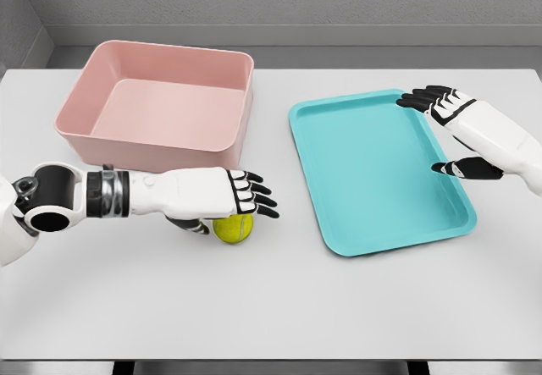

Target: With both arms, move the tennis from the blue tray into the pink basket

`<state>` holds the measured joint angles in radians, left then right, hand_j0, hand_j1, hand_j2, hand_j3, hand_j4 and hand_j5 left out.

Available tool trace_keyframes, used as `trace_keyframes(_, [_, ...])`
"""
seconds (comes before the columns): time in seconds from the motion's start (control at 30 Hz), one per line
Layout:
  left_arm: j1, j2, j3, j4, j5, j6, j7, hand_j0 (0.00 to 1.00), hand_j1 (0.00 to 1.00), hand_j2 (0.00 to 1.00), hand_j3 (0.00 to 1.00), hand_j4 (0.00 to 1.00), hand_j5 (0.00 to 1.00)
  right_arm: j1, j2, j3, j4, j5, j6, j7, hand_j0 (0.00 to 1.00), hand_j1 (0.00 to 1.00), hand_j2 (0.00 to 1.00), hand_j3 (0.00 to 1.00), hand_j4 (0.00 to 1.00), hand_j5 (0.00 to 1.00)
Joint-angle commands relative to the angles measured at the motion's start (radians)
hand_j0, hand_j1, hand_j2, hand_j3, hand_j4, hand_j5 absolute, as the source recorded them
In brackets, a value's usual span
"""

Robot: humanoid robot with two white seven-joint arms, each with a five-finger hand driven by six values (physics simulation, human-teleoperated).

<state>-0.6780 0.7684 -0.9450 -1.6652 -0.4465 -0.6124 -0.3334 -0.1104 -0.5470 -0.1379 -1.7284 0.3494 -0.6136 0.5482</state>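
The yellow-green tennis ball (234,228) lies on the white table between the pink basket (157,104) and the blue tray (377,168), in front of the basket's near right corner. My left hand (222,210) reaches in from the left and is right over the ball, fingers stretched across its top and the thumb low on its left side; it looks open, not clasped. My right hand (440,129) hovers over the tray's right rim with fingers spread and holds nothing. Nothing lies in the tray.
The table's front edge (271,360) runs along the bottom of the view. A grey wall stands behind the table. The pink basket holds nothing.
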Motion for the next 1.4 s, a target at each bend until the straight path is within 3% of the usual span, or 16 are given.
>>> trace_keyframes(0.0, [0.000,0.000,-0.001,0.012,0.008,0.002,0.001,1.00,1.00,1.00,1.00,1.00,1.00,0.000,-0.001,0.000,0.000,-0.007,0.003,-0.001,1.00,1.00,1.00,1.00,1.00,1.00])
trace_keyframes(0.7, [-0.005,-0.020,-0.044,0.068,-0.001,0.002,-0.001,1.00,1.00,1.00,1.00,1.00,1.00,0.002,-0.001,0.000,0.000,-0.007,0.003,-0.001,1.00,1.00,1.00,1.00,1.00,1.00])
trace_keyframes(0.87, [-0.005,-0.020,-0.044,0.067,-0.009,0.002,-0.012,0.79,0.79,0.79,0.79,0.79,0.79,0.002,-0.001,-0.002,-0.003,-0.009,0.003,-0.001,1.00,1.00,1.00,1.00,1.00,1.00])
trace_keyframes(1.03, [-0.002,-0.020,-0.046,0.067,-0.009,0.002,-0.033,0.73,0.73,0.73,0.73,0.73,0.73,0.002,-0.001,-0.002,-0.005,-0.009,0.003,-0.001,1.00,1.00,1.00,1.00,1.00,1.00])
trace_keyframes(1.27, [-0.005,-0.018,-0.060,0.067,-0.006,0.002,-0.050,0.52,0.52,0.52,0.52,0.52,0.52,0.000,-0.001,0.000,0.000,-0.009,0.003,-0.002,1.00,1.00,1.00,1.00,1.00,1.00])
trace_keyframes(1.37, [-0.011,-0.020,-0.058,0.067,-0.001,0.002,-0.050,0.53,0.53,0.53,0.53,0.53,0.53,-0.002,-0.001,0.000,0.000,-0.009,0.003,-0.002,1.00,1.00,1.00,1.00,1.00,1.00])
